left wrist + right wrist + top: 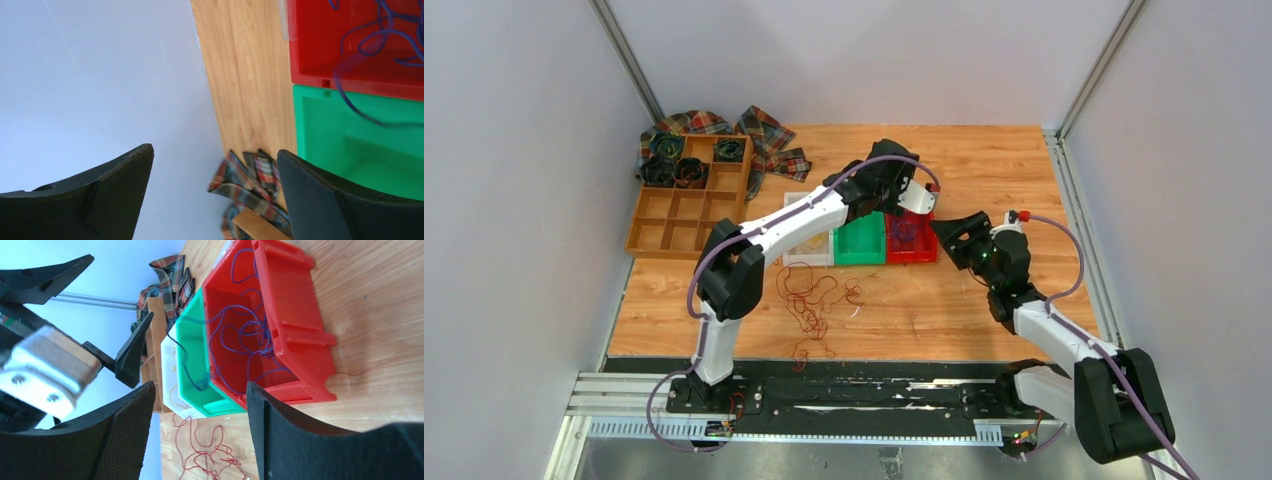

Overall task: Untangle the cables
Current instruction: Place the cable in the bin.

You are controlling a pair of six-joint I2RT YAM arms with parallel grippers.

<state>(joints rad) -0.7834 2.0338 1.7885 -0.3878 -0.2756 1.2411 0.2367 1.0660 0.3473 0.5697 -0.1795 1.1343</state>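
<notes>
Three bins in a row: white bin (808,257), green bin (860,256), red bin (300,330). Purple cables (245,335) fill the red bin, one strand crossing into green; red-brown cables (814,300) lie nearer on the tabletop (984,170). Left tool (215,155) and right tool (200,390): fingers apart.

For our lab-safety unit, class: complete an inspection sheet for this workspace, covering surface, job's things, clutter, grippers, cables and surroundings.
Surface: wooden table.
Job's things: purple wires in red bin, one strand trailing into green bin; red-brown wires loose on the table.
Clutter: white bin; wooden tray holding black rolls; plaid cloth behind it.
Grippers: left gripper open, empty, above the bins; right gripper open, empty, facing the red bin.
Cables: lilac hoses along both arms.
Surroundings: grey walls on three sides.
</notes>
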